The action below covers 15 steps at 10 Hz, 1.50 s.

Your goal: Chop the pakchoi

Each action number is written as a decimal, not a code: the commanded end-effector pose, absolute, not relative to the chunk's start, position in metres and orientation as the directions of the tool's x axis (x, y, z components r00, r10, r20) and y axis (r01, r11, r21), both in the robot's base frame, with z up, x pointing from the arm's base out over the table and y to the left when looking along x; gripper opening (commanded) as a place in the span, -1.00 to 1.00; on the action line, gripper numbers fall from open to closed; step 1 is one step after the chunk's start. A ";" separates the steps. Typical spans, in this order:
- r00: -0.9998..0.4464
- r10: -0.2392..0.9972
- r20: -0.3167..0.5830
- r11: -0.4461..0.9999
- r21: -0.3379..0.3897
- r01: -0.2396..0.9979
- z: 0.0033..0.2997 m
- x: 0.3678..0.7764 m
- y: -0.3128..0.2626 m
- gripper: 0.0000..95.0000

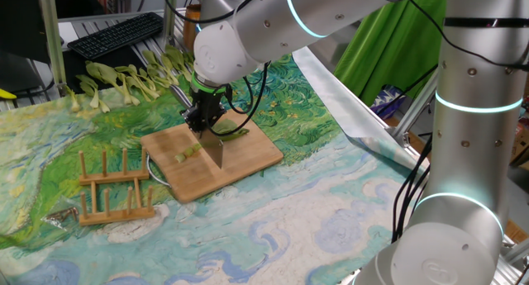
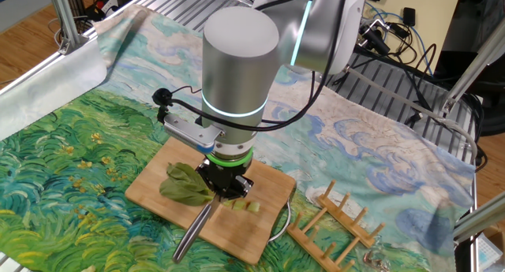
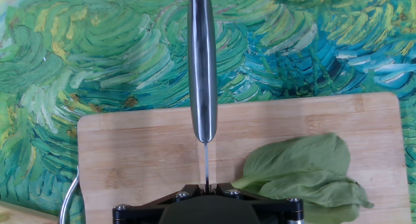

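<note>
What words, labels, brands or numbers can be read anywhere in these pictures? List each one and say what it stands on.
None can be read.
Keyboard: its key legends are too small to read.
Robot arm: no brand mark or number shows on its casing.
Knife, cutting board, wooden rack: no text on any of them.
Painted cloth: a pattern only, no writing.

hidden: my fingers (image 3: 207, 193) sit behind their own housing in the hand view | pakchoi (image 3: 304, 169) stalk end runs under the housing | knife (image 3: 202, 68) blade shows edge-on only | cut pieces (image 2: 243, 204) out of sight in the hand view
</note>
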<state>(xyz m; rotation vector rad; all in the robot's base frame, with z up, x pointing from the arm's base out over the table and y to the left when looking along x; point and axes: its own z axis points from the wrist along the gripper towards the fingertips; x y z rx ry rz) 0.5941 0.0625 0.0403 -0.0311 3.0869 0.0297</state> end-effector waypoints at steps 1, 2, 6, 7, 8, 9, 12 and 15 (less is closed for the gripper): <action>-0.998 -0.020 -0.059 1.000 0.017 -0.022 0.038 0.595 0.063 -1.00; -0.998 -0.020 -0.062 1.000 0.017 -0.021 0.036 0.595 0.063 -1.00; -0.997 -0.019 -0.081 1.000 0.016 -0.020 0.033 0.596 0.063 -1.00; -0.997 -0.018 -0.080 1.000 0.016 -0.020 0.033 0.596 0.063 -1.00; -0.997 -0.017 -0.080 1.000 0.020 -0.018 0.033 0.596 0.063 -1.00; -0.997 -0.016 -0.081 1.000 0.021 -0.018 0.031 0.596 0.064 -1.00; -0.996 -0.013 -0.091 1.000 0.019 -0.014 0.024 0.597 0.065 -1.00; -0.995 -0.011 -0.098 1.000 0.020 -0.013 0.022 0.597 0.065 -1.00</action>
